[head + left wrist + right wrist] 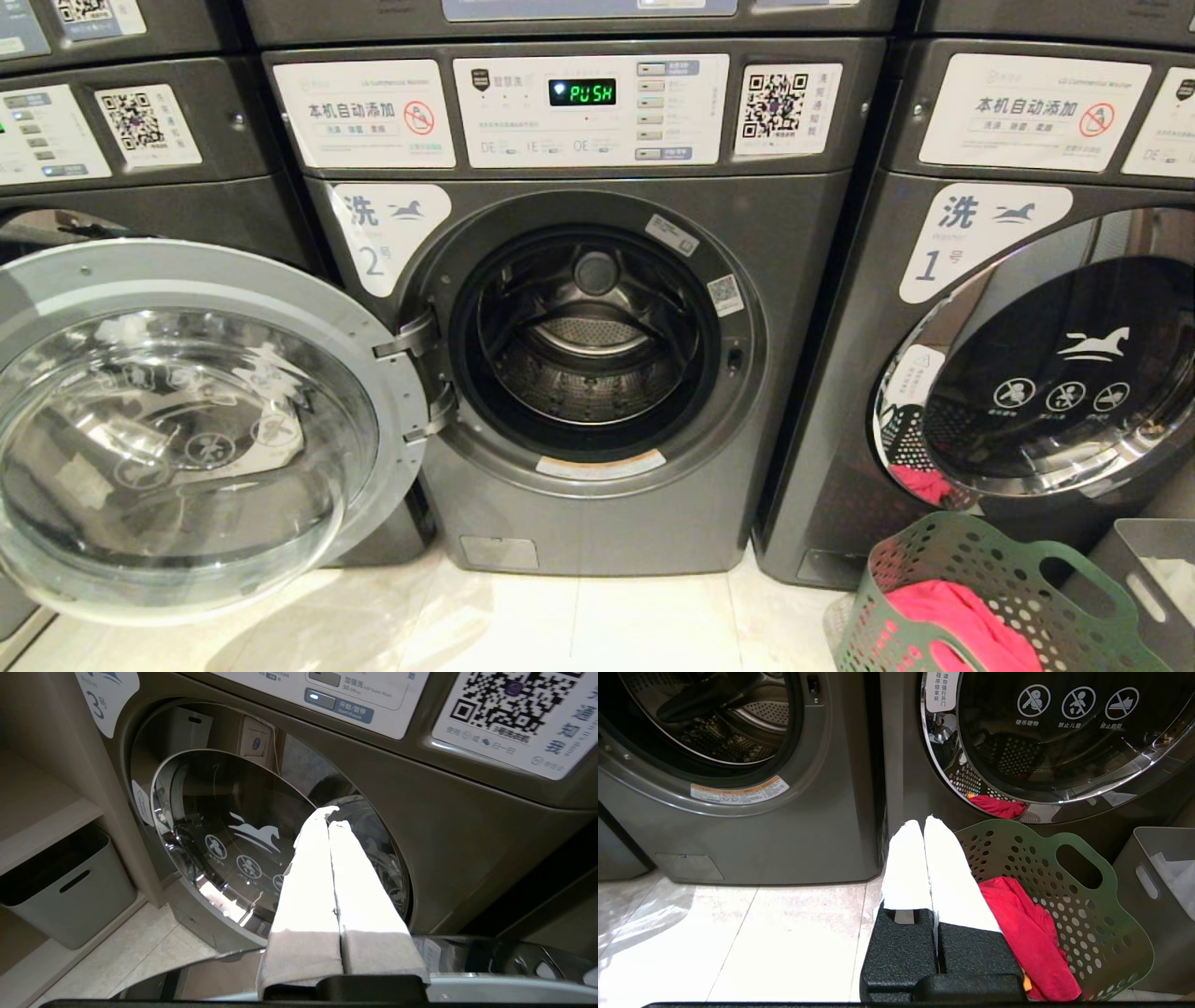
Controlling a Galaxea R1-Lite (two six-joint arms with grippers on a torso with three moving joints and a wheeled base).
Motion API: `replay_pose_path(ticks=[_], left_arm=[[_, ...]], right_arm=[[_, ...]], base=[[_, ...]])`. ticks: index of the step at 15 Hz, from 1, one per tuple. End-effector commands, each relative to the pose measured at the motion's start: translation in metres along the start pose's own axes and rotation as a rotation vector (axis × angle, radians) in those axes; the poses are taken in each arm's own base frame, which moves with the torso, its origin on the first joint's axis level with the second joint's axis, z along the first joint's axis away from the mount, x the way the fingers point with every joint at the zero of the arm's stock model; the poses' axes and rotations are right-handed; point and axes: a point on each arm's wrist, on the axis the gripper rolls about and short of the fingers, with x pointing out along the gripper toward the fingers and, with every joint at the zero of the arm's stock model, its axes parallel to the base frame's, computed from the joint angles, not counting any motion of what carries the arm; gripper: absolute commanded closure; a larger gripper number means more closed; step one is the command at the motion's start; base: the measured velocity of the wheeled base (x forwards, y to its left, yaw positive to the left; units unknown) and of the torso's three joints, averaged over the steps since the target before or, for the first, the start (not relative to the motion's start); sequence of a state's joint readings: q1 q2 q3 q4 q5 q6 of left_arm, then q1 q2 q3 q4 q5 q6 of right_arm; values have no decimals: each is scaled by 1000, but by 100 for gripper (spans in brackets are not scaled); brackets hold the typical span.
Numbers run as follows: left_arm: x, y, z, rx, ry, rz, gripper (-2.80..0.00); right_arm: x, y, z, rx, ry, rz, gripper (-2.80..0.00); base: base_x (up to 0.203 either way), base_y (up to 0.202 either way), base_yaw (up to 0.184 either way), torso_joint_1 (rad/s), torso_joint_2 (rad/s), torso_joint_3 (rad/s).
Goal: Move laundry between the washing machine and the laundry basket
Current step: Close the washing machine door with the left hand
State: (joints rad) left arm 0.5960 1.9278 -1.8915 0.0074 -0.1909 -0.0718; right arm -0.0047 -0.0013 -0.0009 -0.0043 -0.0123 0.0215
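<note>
the washing machine (597, 355) marked 2 stands with its door (187, 429) swung wide and its drum looks empty. red-pink laundry (1029, 933) lies in the green laundry basket (1087, 914) to its right. left gripper (328, 815) and right gripper (923, 823) are both pressed together, holding nothing. the transfer looks barely begun.

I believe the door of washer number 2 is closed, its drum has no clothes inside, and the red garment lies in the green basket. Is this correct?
Not quite: the door of the washing machine labelled 2 is swung wide open, as the head view shows. The rest holds: no clothes show in its drum, and the red garment lies in the green basket.
</note>
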Motion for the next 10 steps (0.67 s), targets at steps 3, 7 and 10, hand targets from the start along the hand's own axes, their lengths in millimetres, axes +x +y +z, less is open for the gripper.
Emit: replay_pose_path(ticks=[3,7,10], left_arm=[[24,8,-24,-19,45,1,0],[19,7,-36,-50,186,-33,0],[14,4,-38,-62,242,-46,0]], right_arm=[[0,0,0,0,2,0,0],[0,0,0,0,2,0,0],[0,0,0,0,2,-1,0]], base=[[0,0,0,0,0,0],[0,0,0,0,0,0],[0,0,0,0,0,0]])
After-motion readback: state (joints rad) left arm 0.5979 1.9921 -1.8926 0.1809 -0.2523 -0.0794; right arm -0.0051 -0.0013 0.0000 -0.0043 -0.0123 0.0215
